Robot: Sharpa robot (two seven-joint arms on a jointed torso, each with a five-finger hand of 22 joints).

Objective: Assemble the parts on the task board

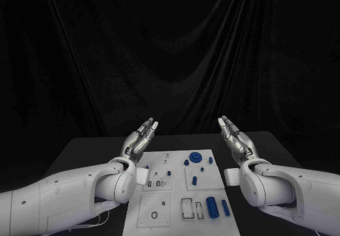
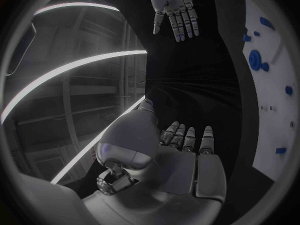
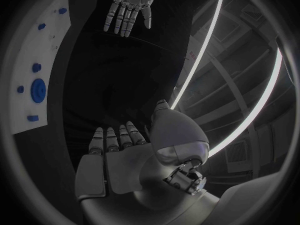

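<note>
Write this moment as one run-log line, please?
left robot hand: open, raised | right robot hand: open, raised | task board: blue parts untouched

my hands: smooth silvery metal | task board: matt white | parts: blue plastic-looking | table: matt black

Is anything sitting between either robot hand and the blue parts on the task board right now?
Nothing visible. The left robot hand and right robot hand are raised, open and empty, on either side of the task board. Its blue parts, such as the round one, lie uncovered between them.
</note>
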